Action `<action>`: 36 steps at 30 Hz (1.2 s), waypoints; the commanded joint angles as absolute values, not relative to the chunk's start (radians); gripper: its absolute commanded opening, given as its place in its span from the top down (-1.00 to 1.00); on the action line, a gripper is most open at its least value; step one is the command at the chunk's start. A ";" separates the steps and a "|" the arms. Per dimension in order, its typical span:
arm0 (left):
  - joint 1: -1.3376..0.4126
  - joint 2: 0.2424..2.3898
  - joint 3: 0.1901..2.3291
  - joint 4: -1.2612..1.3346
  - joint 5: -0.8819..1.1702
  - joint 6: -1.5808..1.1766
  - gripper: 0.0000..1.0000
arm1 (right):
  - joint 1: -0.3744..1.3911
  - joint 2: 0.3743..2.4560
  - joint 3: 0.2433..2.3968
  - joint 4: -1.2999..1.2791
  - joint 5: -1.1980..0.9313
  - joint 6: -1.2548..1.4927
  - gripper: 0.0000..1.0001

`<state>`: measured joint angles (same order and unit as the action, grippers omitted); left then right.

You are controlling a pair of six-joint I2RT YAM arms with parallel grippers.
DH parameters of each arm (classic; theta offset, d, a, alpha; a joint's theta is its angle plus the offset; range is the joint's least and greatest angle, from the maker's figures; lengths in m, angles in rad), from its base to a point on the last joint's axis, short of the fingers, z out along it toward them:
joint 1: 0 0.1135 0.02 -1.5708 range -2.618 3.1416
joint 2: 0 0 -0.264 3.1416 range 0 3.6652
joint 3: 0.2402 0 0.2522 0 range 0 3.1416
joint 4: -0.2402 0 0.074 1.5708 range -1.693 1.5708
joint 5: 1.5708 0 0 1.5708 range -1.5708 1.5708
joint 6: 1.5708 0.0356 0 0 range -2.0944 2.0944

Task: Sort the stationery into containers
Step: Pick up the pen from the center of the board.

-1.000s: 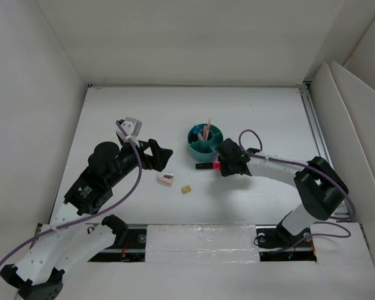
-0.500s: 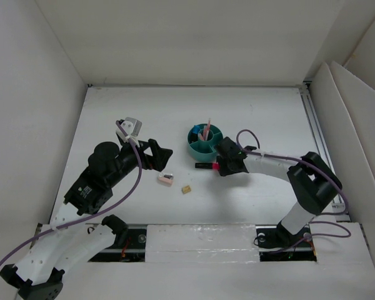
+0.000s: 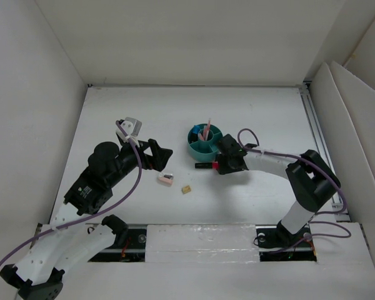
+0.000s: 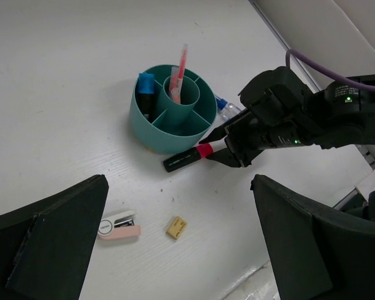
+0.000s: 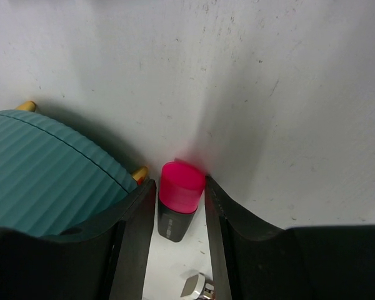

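Tan in colour, the small block lies nearest the bases, with the pale pink stapler just to its left and slightly farther; neither is sorted yet.

The left gripper hangs beyond the stapler, jaws spread fully and holding nothing.

Over the last second the right arm's elbow has swung slightly left and far. The right gripper and the black marker have crept only marginally toward the teal organizer. The right jaws are partly closed on the marker's pink cap.

Judgement: the grip is made, but the lift and tilt into a compartment remain to be done.

The marker sits low, just on the near side of the organizer. Its long axis runs left to right, roughly flat, with the pink end right in the jaws and the black end pointing left.

Farther on, a pink pen stands in the central cup and a blue-ended marker in a left compartment. A clear bottle lies just right of the organizer.
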<state>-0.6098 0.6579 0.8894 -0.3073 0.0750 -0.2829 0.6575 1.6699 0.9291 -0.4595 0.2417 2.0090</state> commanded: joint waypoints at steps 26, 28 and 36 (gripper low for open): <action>-0.614 0.637 0.885 -0.284 0.103 -0.290 -1.00 | 0.646 1.576 0.825 -0.574 0.274 2.071 1.00; -0.614 0.649 0.885 -0.284 0.116 -0.281 -1.00 | 0.675 1.510 0.825 -0.586 0.328 2.042 1.00; -0.614 0.692 0.885 -0.255 0.325 -0.249 -1.00 | 0.784 1.341 0.834 -0.635 0.494 1.919 1.00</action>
